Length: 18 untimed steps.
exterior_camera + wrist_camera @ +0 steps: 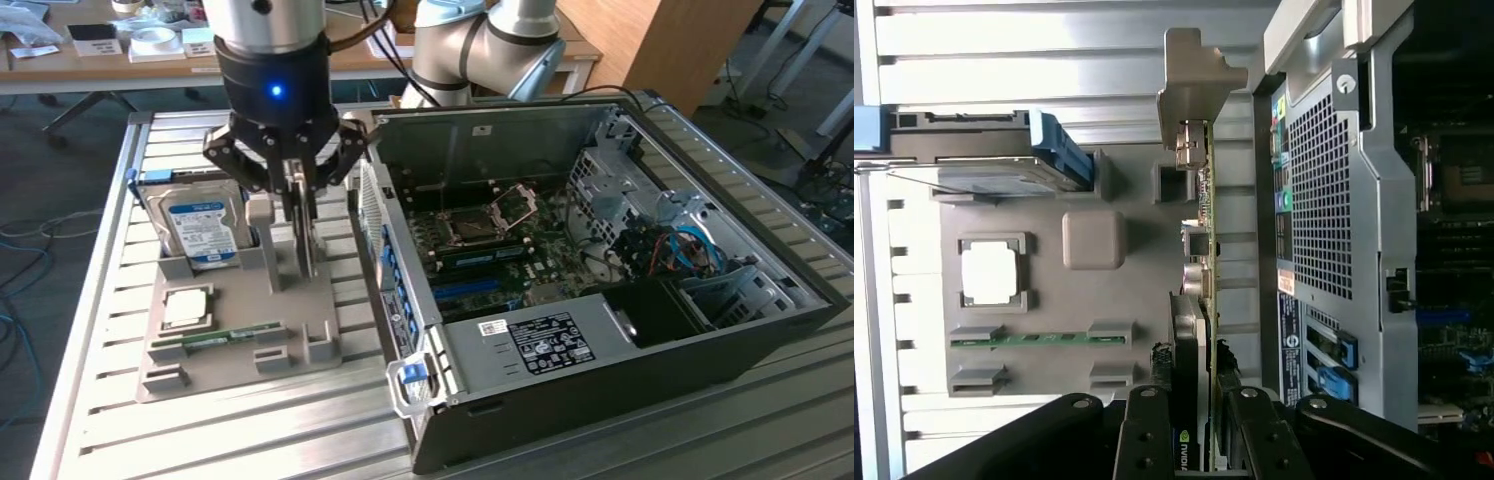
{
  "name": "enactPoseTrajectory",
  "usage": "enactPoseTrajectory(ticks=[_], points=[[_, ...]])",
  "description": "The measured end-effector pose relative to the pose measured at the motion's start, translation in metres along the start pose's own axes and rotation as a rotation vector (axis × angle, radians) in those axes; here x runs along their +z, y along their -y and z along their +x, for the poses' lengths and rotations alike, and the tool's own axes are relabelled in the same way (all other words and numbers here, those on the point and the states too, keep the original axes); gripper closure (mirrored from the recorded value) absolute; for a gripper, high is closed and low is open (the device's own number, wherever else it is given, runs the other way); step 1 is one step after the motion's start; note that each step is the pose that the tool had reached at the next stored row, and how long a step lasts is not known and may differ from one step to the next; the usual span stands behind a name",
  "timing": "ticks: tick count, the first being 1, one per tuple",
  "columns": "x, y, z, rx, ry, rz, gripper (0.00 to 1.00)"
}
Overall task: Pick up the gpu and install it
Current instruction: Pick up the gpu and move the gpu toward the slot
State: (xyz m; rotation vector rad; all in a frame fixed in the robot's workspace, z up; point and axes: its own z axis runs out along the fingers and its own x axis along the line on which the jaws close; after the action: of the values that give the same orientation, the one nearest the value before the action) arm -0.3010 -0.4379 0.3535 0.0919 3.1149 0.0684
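Dark gpu (1191,335) part-hidden btw end effector (1192,402)

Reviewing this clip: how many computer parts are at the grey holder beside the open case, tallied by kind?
hard drive: 1
processor chip: 1
memory stick: 1
gpu: 1
Total: 4

I see a slatted metal table (94,400) carrying everything here. Directly below the gripper (299,192), a grey fixture tray (227,365) lies flat on the slats. Just beside the gripper, toward the exterior view's right, the open computer case (667,400) lies on its side on the same table, close alongside the tray.
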Motion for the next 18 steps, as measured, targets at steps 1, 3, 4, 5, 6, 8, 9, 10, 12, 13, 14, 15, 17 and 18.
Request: enactPoseTrajectory(ticks=[1, 3, 4, 5, 6, 8, 9, 10, 12, 13, 14, 15, 17, 18], points=[[-0.0029, -0.0001, 0.0, 0.0, 0.0001, 0.0, 0.73], [-0.0087, -0.0004, 0.0, 0.0, 0.0001, -0.0001, 0.73], [-0.012, -0.0005, 0.0, 0.0, 0.0, 0.0, 0.73], [-0.0152, -0.0007, 0.0, 0.0, 0.0, 0.0, 0.73], [-0.0185, -0.0008, 0.0, 0.0, 0.0, 0.0, 0.73], [-0.0252, -0.0011, -0.001, 0.0, 0.0, 0.0, 0.73], [-0.0283, -0.0013, -0.001, 0.0, 0.0, 0.0, 0.73], [-0.0313, -0.0014, -0.001, 0.0, 0.0, 0.0, 0.73], [-0.0364, -0.0016, -0.001, 0.0, 0.0, 0.0, 0.73], [-0.0392, -0.0017, -0.001, 0.0, 0.0001, -0.0001, 0.73], [-0.0421, -0.0019, -0.001, 0.0, 0.0001, -0.0001, 0.73], [-0.0451, -0.002, -0.001, 0.0, 0.0, 0.0, 0.73], [-0.0512, -0.0023, -0.001, 0.0, 0.0, 0.0, 0.73], [-0.0541, -0.0024, -0.001, 0.0, 0.0, 0.0, 0.73]])
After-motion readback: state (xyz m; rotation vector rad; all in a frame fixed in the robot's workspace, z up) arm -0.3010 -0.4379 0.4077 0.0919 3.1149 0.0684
